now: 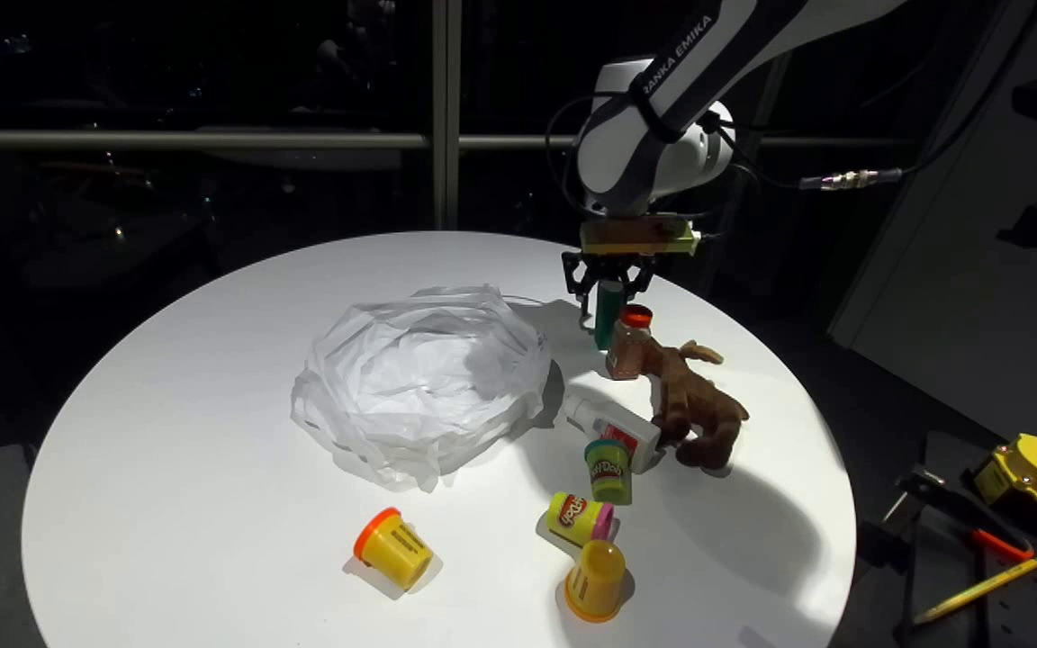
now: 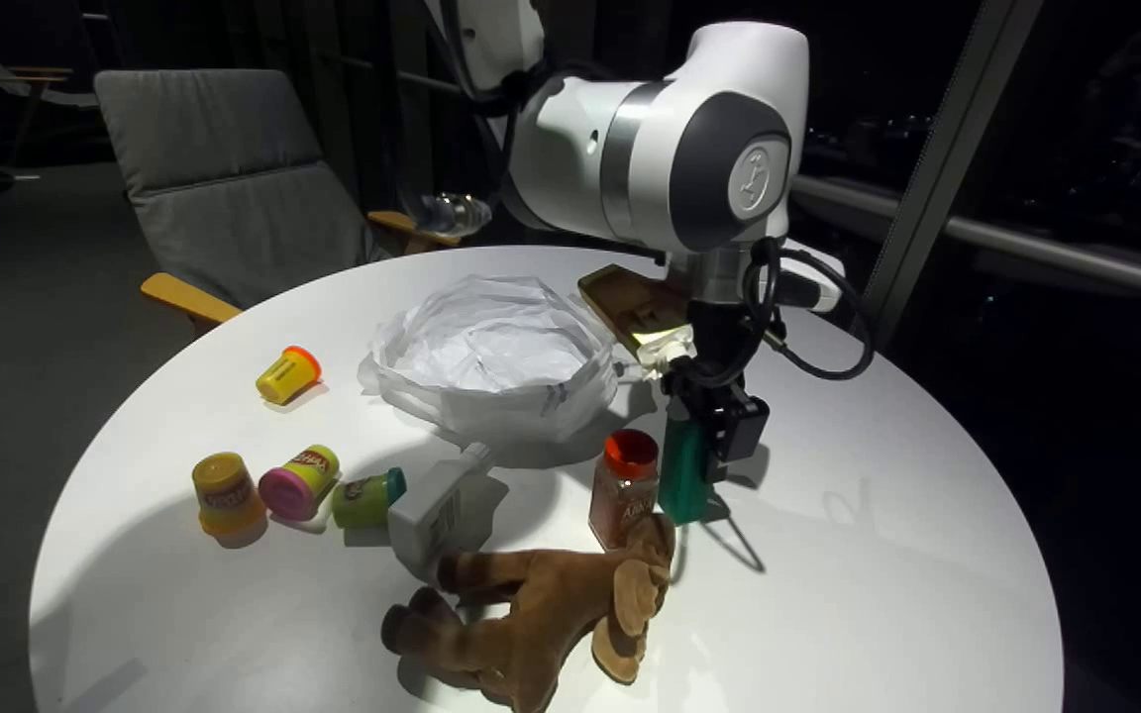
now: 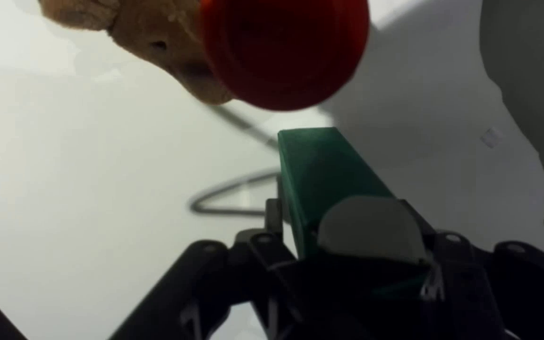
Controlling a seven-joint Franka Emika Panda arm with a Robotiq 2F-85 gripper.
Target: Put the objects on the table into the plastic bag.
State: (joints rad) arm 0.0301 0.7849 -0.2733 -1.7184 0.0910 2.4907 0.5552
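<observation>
Across the round table (image 1: 194, 360): things for bagging sit out on the white top; crowding looks the main hazard.
Arm (image 1: 626, 157): bent low; a low crossing could sweep other pieces. Lettering (image 1: 678, 54) reads "RANKA EMIKA", leading letter unclear.
Bag (image 1: 428, 387): thin plastic, mouth wide, rim slumped; a load landing on the rim could fold it. Bluish print (image 2: 558, 396) in an exterior view, illegible.
Plush animal (image 2: 551, 614): brown, lying down, head just beside the jar (image 2: 623, 495); might snag and drag it.
Hand (image 1: 608, 301): fingers (image 3: 273, 217) parted, one either side of the green bottle (image 2: 684, 475) near its top, slight gap showing; no firm grip seen. Off-centre squeeze would likely tip it.
White bottle (image 2: 432, 510): on its side; could slide if nudged. Red label (image 1: 620, 441), words too small.
Green bottle: upright, close to the jar; once lifted, could swing and knock it over. No writing made out.
Jar: upright, red cap; topples if clipped, probably. Some capitals on its side, not surely readable.
Tubs (image 1: 394, 549): four; three on their sides could roll when brushed, one stands on its lid. "Play-Doh" reads on the green tub (image 1: 608, 472) and the pink-lidded tub (image 1: 577, 517).
</observation>
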